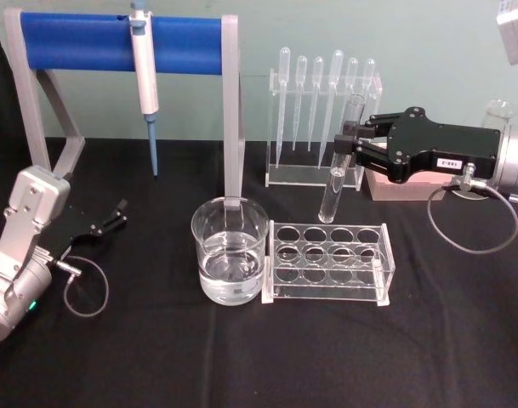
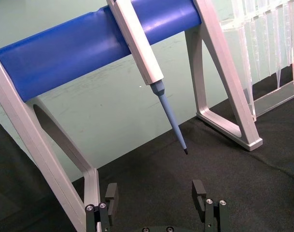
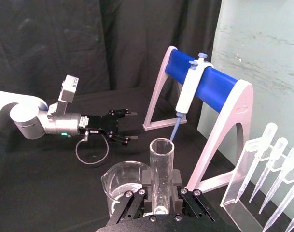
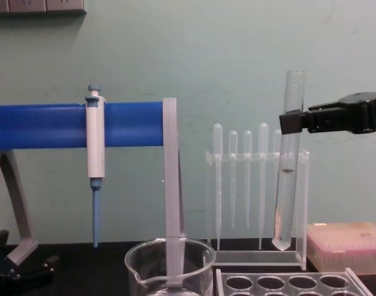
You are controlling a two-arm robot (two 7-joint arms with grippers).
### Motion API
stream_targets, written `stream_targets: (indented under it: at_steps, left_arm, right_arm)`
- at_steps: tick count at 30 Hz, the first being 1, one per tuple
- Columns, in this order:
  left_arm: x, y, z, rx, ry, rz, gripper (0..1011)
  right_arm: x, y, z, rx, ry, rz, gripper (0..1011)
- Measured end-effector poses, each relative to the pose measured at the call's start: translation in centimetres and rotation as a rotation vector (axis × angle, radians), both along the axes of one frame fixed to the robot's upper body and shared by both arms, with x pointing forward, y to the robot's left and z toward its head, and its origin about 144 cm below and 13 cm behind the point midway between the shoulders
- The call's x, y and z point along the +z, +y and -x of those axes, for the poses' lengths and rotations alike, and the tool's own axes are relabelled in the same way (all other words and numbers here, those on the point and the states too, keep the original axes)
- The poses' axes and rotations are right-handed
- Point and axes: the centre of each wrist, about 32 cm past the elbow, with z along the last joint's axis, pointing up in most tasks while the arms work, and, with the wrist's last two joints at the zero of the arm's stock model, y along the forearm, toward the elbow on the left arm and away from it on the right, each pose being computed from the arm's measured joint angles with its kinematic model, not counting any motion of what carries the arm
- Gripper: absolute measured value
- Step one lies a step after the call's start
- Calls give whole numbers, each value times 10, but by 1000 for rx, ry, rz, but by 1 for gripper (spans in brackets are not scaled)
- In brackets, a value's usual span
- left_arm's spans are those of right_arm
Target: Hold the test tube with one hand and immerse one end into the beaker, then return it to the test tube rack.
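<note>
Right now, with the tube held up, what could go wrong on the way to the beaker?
1. The right gripper holds the test tube near its top, so the long lower end could strike the rim of the beaker.
2. The pipette stand is close behind; a swing may hit it.
The left gripper sits parked at the left.

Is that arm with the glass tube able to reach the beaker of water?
Probably yes. The right gripper holds the test tube roughly upright behind the rack, and the open beaker stands left of the rack with nothing between them. The left gripper lies aside.
</note>
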Motion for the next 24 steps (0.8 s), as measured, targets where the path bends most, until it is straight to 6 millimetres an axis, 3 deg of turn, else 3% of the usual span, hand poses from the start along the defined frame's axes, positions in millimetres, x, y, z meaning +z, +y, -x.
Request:
stream_targets:
  at_steps: [24]
  left_arm:
    - [0, 0, 0, 0, 0, 0, 1000]
  right_arm:
    - [0, 0, 0, 0, 0, 0, 224]
